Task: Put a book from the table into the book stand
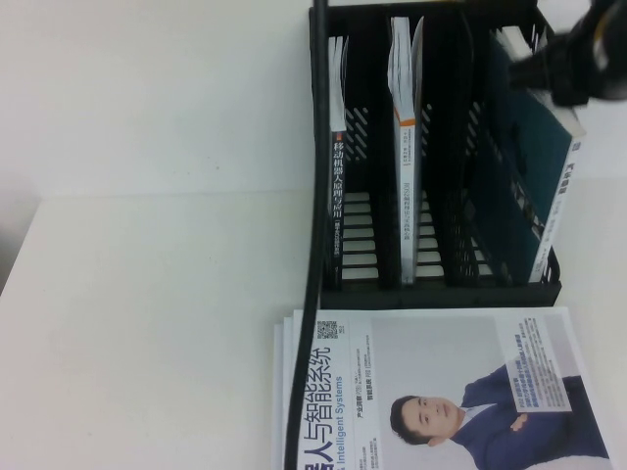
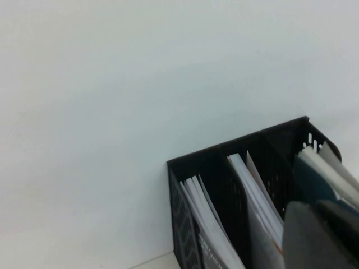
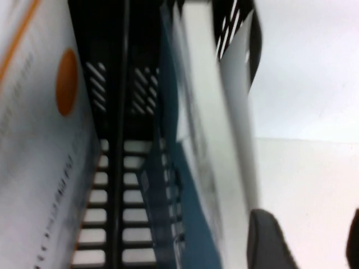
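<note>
While the book [image 1: 519, 127] leans tilted in the book stand's [image 1: 441, 284] right-hand slot, the right pincer [image 1: 588, 59] hovers above; grip state unclear. Left pincer, unseen, is clenched. Risk: unsupported, it could slump sideways.

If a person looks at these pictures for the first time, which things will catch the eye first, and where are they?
First, the black book stand at the far middle of the table, with the book leaning in its right-most slot. The right hand hangs just above that book, at the far right. Nearer, a white book showing a man in a blue suit lies flat in front of the stand; the left hand is not visible.
</note>
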